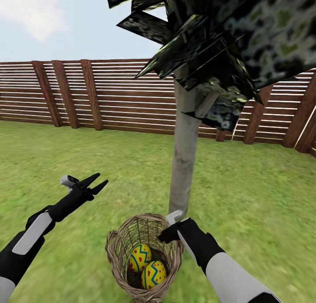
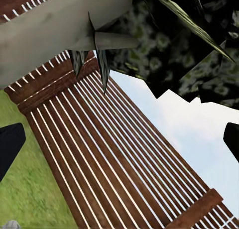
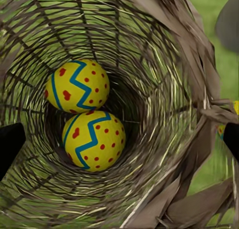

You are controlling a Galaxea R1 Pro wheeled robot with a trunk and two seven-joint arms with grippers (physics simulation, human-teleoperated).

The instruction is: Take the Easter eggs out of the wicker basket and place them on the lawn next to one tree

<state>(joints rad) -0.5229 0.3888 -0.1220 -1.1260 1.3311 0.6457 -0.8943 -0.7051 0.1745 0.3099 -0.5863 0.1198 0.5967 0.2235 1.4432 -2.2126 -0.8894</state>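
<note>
A: Where is the wicker basket (image 1: 145, 259)?

B: On the lawn (image 1: 254, 197), just in front of the tree (image 1: 184, 153) with the pale grey trunk. Two Easter eggs (image 3: 77, 86) lie inside it, touching each other, yellow with blue zigzags and red marks.

A: And the right gripper (image 1: 169, 235)?

B: It sits at the basket's far rim, on the trunk side. The right wrist view looks straight down into the weave, with a dark finger at either edge, so its fingers stand apart and hold nothing.

A: The left gripper (image 1: 95, 183)?

B: Raised over the grass to the left of the basket, well apart from it, fingers spread and empty, pointing toward the tree. Its camera catches the trunk, dark leaves and the slatted fence (image 1: 123, 96).

A: A third egg?

B: A sliver of yellow shows outside the basket, past its rim, in the right wrist view; I cannot tell what it is.
</note>
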